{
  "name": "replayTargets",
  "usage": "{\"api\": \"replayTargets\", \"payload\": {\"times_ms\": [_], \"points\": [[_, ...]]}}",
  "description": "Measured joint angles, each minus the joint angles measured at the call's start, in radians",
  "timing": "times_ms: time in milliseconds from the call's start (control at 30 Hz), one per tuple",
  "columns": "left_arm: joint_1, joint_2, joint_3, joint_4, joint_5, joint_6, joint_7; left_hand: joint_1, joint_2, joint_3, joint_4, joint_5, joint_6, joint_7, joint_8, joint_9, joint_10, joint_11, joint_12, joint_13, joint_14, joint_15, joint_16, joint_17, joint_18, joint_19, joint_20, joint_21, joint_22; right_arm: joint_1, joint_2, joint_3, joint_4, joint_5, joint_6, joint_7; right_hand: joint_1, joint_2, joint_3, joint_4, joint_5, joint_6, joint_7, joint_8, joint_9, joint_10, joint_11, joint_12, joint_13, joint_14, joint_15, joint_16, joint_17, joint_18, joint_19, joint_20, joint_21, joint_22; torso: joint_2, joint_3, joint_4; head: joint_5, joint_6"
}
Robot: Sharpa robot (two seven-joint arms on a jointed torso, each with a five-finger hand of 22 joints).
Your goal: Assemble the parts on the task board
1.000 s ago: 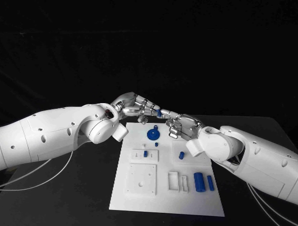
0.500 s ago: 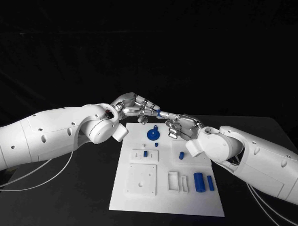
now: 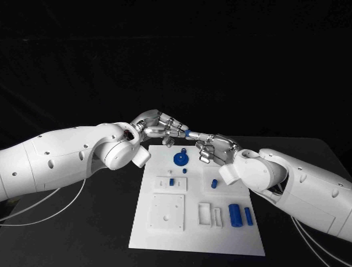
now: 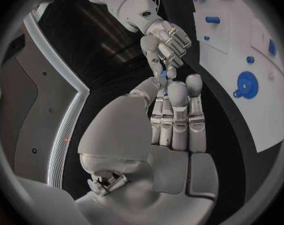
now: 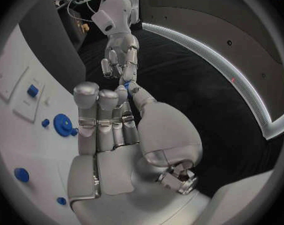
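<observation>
The white task board (image 3: 194, 236) lies in the middle of the table. Above its far end my two hands meet fingertip to fingertip. A small blue part (image 3: 188, 133) sits between them, pinched by the left hand (image 3: 161, 127) from one side and by the right hand (image 3: 214, 148) from the other. The left wrist view shows the small blue part (image 4: 164, 74) between my left hand (image 4: 170, 110) and the right hand's fingertips (image 4: 172, 60). It appears again as the blue part (image 5: 126, 85) at the right hand's thumb tip (image 5: 134, 89).
On the board lie a blue round piece (image 3: 180, 159), a blue peg in a white block (image 3: 172, 181), a short blue piece (image 3: 214, 182) and two blue cylinders (image 3: 234, 214). A white square block (image 3: 167, 211) and white frames (image 3: 205, 213) sit nearer me.
</observation>
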Motion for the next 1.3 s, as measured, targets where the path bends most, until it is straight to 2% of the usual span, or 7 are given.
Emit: {"api": "replayTargets", "payload": {"times_ms": [333,533,767,867,1000,1167,1300], "points": [[0.000,0.000,0.000,0.000,0.000,0.006,-0.002,-0.003,-0.003,0.003,-0.003,0.000,0.000,0.000,0.000,0.000,-0.008,0.008,0.000,0.000,0.000,0.000,-0.004,0.002,0.000,0.000,0.000,0.000,0.000,0.000,0.000,0.000,0.000,-0.005,-0.004,0.007,-0.023,-0.007,0.107,-0.017,-0.043,0.021,-0.005,0.001,0.021,0.009,-0.005,-0.006,0.006,0.003,-0.003,0.005,0.007,0.000,0.000,0.000,0.013,0.000,0.000,-0.0003,0.0002,-0.001,-0.001],[0.000,-0.001,0.000,0.001,0.000,0.006,-0.002,-0.017,-0.025,0.007,0.002,-0.017,-0.068,0.016,0.000,-0.003,-0.030,0.018,0.000,-0.001,-0.004,0.004,-0.004,0.004,0.002,-0.004,0.004,0.000,0.000,0.000,-0.001,0.000,0.000,-0.016,-0.004,0.011,-0.026,-0.010,0.124,-0.027,-0.058,0.026,-0.002,0.000,0.026,0.014,-0.010,-0.006,0.016,0.003,-0.003,0.005,0.007,0.000,0.002,-0.002,0.014,0.000,0.000,-0.0003,0.0002,-0.001,0.000],[0.000,-0.007,0.000,-0.002,0.008,0.001,-0.002,-0.069,-0.077,-0.061,0.088,-0.148,-0.246,0.042,0.000,-0.006,-0.046,0.026,-0.004,-0.001,-0.005,0.013,0.005,0.006,0.010,0.011,0.018,-0.024,-0.004,0.000,-0.007,0.000,0.000,-0.031,-0.003,0.013,-0.033,-0.009,0.131,-0.034,-0.063,0.027,-0.003,-0.001,0.029,0.014,-0.010,-0.006,0.019,0.003,-0.003,0.005,0.007,0.000,0.004,-0.003,0.014,0.000,0.000,-0.0003,0.0001,-0.002,0.000],[0.000,-0.011,0.000,-0.010,0.013,0.000,-0.003,-0.079,-0.076,-0.133,0.137,-0.235,-0.244,0.041,0.000,-0.006,-0.045,0.026,-0.004,0.000,-0.006,0.013,0.012,0.006,0.011,0.014,0.022,-0.037,-0.011,-0.001,-0.012,0.000,0.001,-0.036,-0.003,0.013,-0.033,-0.009,0.135,-0.038,-0.063,0.028,-0.004,-0.002,0.029,0.016,-0.009,-0.006,0.022,0.003,-0.003,0.005,0.007,0.000,0.004,-0.003,0.014,0.000,0.000,-0.0003,0.0003,-0.003,0.000],[0.001,-0.016,0.000,-0.030,0.019,0.005,-0.012,-0.132,-0.082,-0.255,0.286,-0.332,-0.214,0.036,0.007,-0.005,-0.015,0.022,0.003,0.006,-0.013,0.020,0.038,0.004,0.011,0.015,0.021,-0.053,-0.009,-0.002,-0.023,0.000,0.006,-0.044,-0.002,0.014,-0.036,-0.012,0.135,-0.038,-0.067,0.029,-0.005,0.001,0.029,0.019,-0.012,-0.006,0.023,0.003,-0.003,0.005,0.007,0.000,0.004,-0.003,0.014,0.000,0.000,0.0001,0.0006,-0.004,-0.001],[0.003,-0.019,-0.001,-0.053,0.020,0.025,-0.033,-0.188,-0.049,-0.276,0.333,-0.351,-0.158,0.013,0.044,0.001,0.054,-0.004,0.056,0.018,-0.014,0.003,0.067,0.008,0.009,0.030,0.006,-0.054,0.000,-0.006,-0.039,0.000,0.019,-0.059,0.002,0.014,-0.036,-0.012,0.137,-0.039,-0.067,0.031,-0.005,0.001,0.029,0.020,-0.012,-0.006,0.025,0.003,-0.003,0.005,0.007,0.000,0.004,-0.003,0.014,0.000,0.000,0.0002,0.0000,-0.005,-0.001],[0.008,-0.019,-0.001,-0.066,0.019,0.073,-0.062,-0.234,0.027,-0.316,0.302,-0.260,-0.089,-0.023,0.087,0.031,0.127,-0.052,0.213,0.091,0.005,-0.031,0.111,0.033,-0.022,0.046,-0.029,-0.041,0.000,-0.010,-0.059,0.000,0.035,-0.080,0.012,0.009,-0.036,-0.012,0.139,-0.042,-0.070,0.033,-0.002,0.001,0.029,0.020,-0.012,-0.006,0.025,0.003,-0.003,0.005,0.007,0.000,0.004,-0.003,0.014,0.000,0.000,0.0002,-0.0001,-0.004,-0.001]]}}
